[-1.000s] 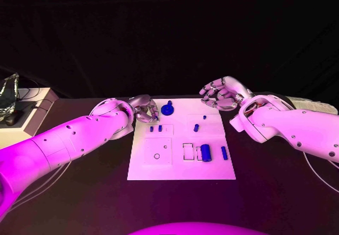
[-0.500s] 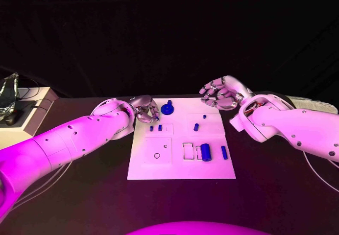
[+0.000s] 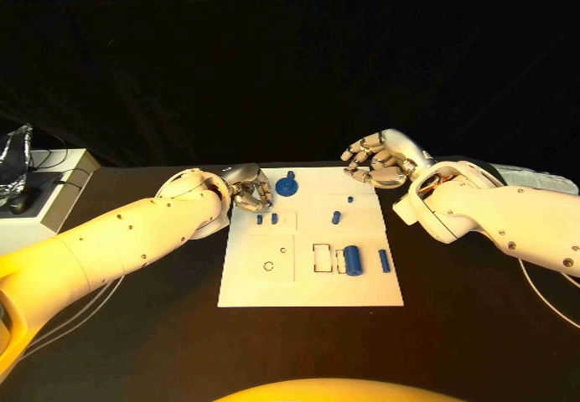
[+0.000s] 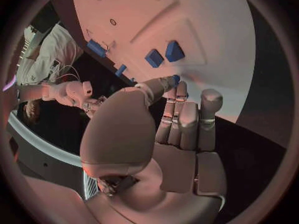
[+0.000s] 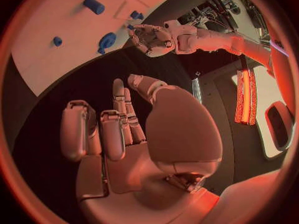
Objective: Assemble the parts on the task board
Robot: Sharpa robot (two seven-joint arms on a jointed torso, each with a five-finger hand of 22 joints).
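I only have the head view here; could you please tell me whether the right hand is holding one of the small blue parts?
Observer: No. In the right wrist view the silver right hand has a bare palm and fingers apart, above the black table.
Operator: Thank you. And the left hand?
Observer: In the left wrist view the silver left hand lays its thumb against its fingers, with a blue speck at the tip; I cannot tell whether it is pinched.
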